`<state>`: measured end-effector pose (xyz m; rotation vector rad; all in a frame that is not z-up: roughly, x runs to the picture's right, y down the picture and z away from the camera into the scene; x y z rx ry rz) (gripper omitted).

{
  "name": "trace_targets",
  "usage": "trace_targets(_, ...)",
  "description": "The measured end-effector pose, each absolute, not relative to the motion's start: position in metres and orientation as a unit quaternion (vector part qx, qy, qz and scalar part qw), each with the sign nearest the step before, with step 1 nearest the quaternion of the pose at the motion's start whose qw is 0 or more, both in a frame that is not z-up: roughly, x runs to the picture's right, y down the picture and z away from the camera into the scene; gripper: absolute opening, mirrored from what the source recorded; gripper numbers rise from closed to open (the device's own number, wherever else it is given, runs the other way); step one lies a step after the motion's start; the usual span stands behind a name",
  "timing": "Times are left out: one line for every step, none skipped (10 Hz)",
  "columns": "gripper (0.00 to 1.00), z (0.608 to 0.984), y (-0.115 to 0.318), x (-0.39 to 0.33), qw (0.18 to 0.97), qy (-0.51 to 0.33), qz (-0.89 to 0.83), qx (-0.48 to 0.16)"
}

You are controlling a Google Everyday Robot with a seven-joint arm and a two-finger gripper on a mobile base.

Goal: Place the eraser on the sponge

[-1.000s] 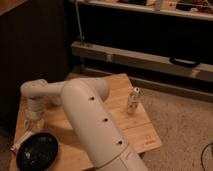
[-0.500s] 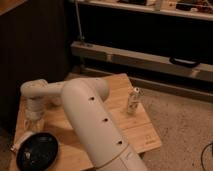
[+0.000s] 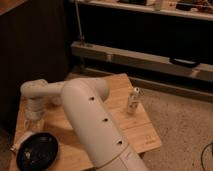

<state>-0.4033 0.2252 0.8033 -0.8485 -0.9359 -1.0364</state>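
My white arm (image 3: 95, 125) crosses the middle of the wooden table (image 3: 135, 125) and bends back to the left. Its wrist points down, and the gripper (image 3: 33, 121) hangs low over the table's left side, just above the black plate (image 3: 37, 152). A small whitish piece (image 3: 18, 144) lies by the plate's left rim, below the gripper; it looks like the eraser. The sponge is hidden or out of view; the arm covers much of the tabletop.
An upright white bottle (image 3: 133, 100) stands near the table's right edge. A dark cabinet wall rises at the back left. A low metal shelf rail (image 3: 145, 57) runs behind the table. Speckled floor lies to the right.
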Motion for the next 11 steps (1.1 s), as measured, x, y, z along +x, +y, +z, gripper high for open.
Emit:
trace_targets(0.00, 0.8034, 0.2253, -0.4033, 0.684, -0.418, -0.462, -0.379)
trace_targets(0.02, 0.8033, 0.2253, -0.4033, 0.684, -0.418, -0.462, -0.379)
trace_targets(0.10, 0.8034, 0.2253, -0.4033, 0.684, -0.418, -0.462, -0.379)
trace_targets(0.19, 0.8033, 0.2253, -0.4033, 0.684, -0.418, -0.462, -0.379)
trace_targets(0.27, 0.8034, 0.2253, -0.4032, 0.684, -0.418, -0.462, -0.379)
trace_targets(0.29, 0.8034, 0.2253, -0.4032, 0.684, -0.418, -0.462, -0.379)
trace_targets(0.29, 0.8034, 0.2253, -0.4032, 0.684, -0.418, -0.462, -0.379)
trace_targets(0.29, 0.8034, 0.2253, -0.4032, 0.684, -0.418, -0.462, -0.379)
trace_targets(0.29, 0.8034, 0.2253, -0.4032, 0.684, -0.418, -0.462, -0.379)
trace_targets(0.29, 0.8034, 0.2253, -0.4032, 0.684, -0.418, -0.462, -0.379)
trace_targets(0.29, 0.8034, 0.2253, -0.4032, 0.684, -0.418, -0.462, -0.379)
